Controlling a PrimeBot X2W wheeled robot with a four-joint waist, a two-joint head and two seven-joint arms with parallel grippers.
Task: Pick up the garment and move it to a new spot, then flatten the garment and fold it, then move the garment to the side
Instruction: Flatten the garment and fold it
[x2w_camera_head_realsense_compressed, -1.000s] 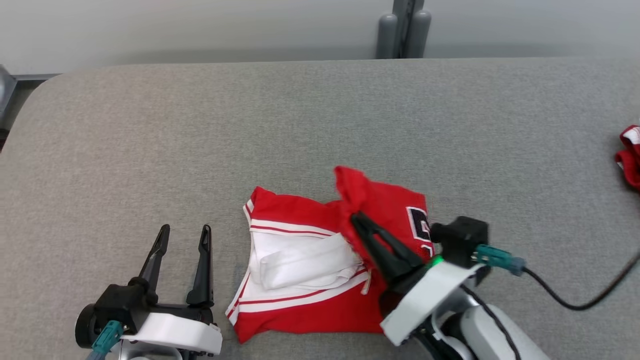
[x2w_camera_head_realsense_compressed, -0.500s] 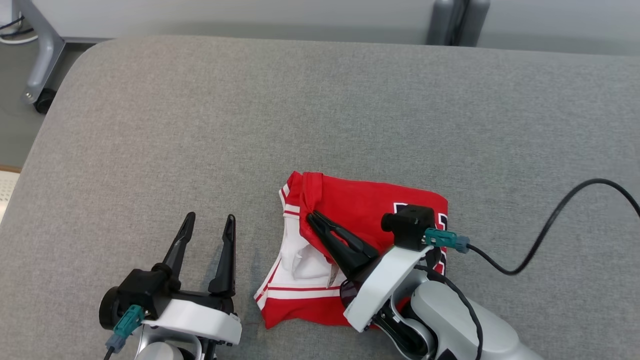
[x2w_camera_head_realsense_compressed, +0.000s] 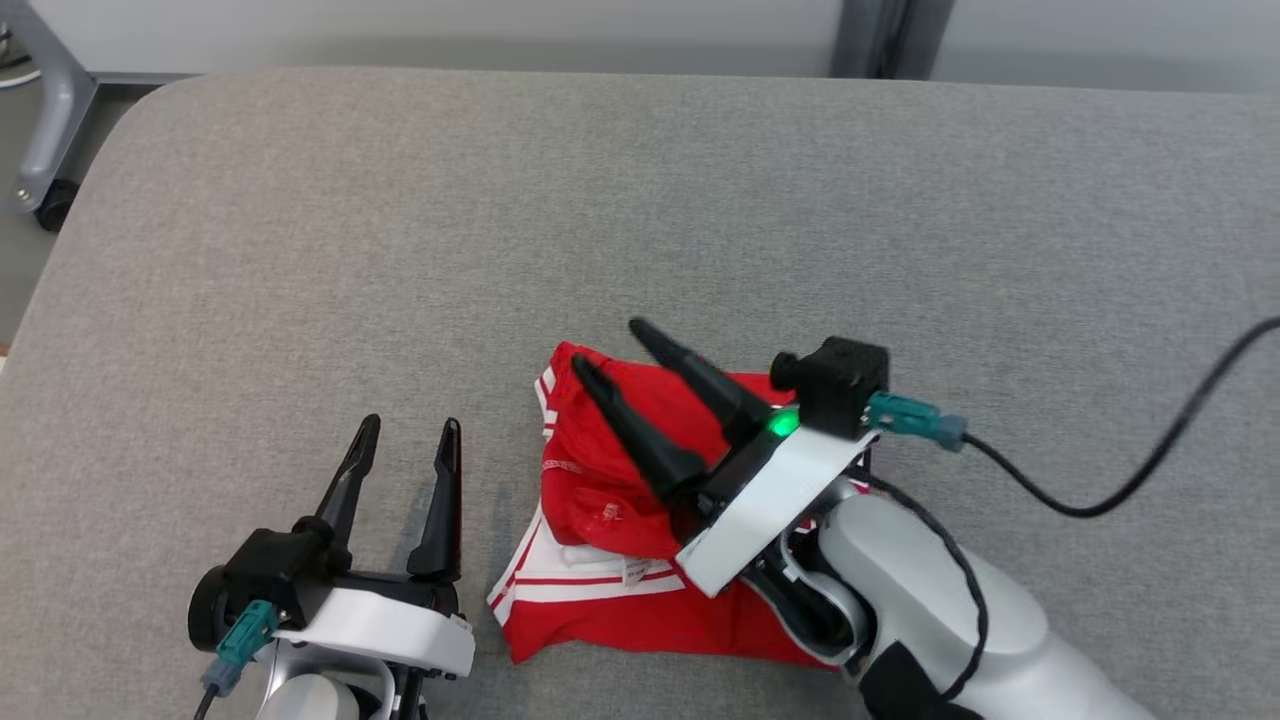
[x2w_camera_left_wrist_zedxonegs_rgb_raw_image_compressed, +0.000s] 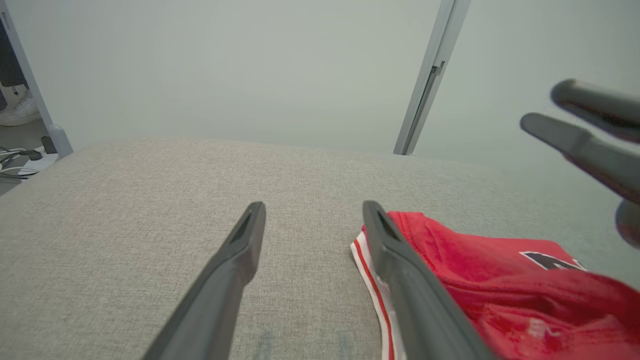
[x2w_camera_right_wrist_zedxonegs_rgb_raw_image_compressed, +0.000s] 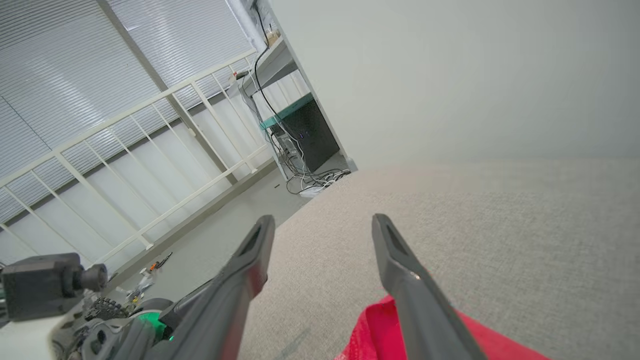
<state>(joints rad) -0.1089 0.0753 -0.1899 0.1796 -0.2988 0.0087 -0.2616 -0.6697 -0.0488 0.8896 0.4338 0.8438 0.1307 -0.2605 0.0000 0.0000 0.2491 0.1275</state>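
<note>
head view
garment (x2w_camera_head_realsense_compressed: 590, 480): red with white stripes, bunched and part folded on the near middle of the bench (x2w_camera_head_realsense_compressed: 400, 200); its longest run goes from the far left corner to the near right, and the striped edge faces the robot's left.
right end effector (x2w_camera_head_realsense_compressed: 608, 344): fingers spread, nothing between them, pointing far-left over the garment's far corner.
left end effector (x2w_camera_head_realsense_compressed: 412, 423): fingers apart and empty, pointing away from the robot, just left of the striped edge.
hidden: the garment's near right part lies under the right arm; a small white label on the cloth is too small to read.
surroundings: grey woven bench top with a rounded corner; a black cable (x2w_camera_head_realsense_compressed: 1130, 500) crosses its right side; a grey wheeled leg (x2w_camera_head_realsense_compressed: 45, 150) on the floor at far left.

left wrist view
garment (x2w_camera_left_wrist_zedxonegs_rgb_raw_image_compressed: 500, 280): just right of the right-hand finger, with dark lettering that is cut off.
right end effector (x2w_camera_left_wrist_zedxonegs_rgb_raw_image_compressed: 544, 104): blurred, raised clear above the cloth.
room: plain pale wall (x2w_camera_left_wrist_zedxonegs_rgb_raw_image_compressed: 225, 65), a slanting grey post (x2w_camera_left_wrist_zedxonegs_rgb_raw_image_compressed: 425, 90).

right wrist view
garment (x2w_camera_right_wrist_zedxonegs_rgb_raw_image_compressed: 380, 330): only a red edge at the bottom, below the parted fingers (x2w_camera_right_wrist_zedxonegs_rgb_raw_image_compressed: 400, 270).
room: white railing (x2w_camera_right_wrist_zedxonegs_rgb_raw_image_compressed: 150, 150), blinds (x2w_camera_right_wrist_zedxonegs_rgb_raw_image_compressed: 60, 60), a dark cabinet (x2w_camera_right_wrist_zedxonegs_rgb_raw_image_compressed: 315, 135) with loose wires on the floor.
</note>
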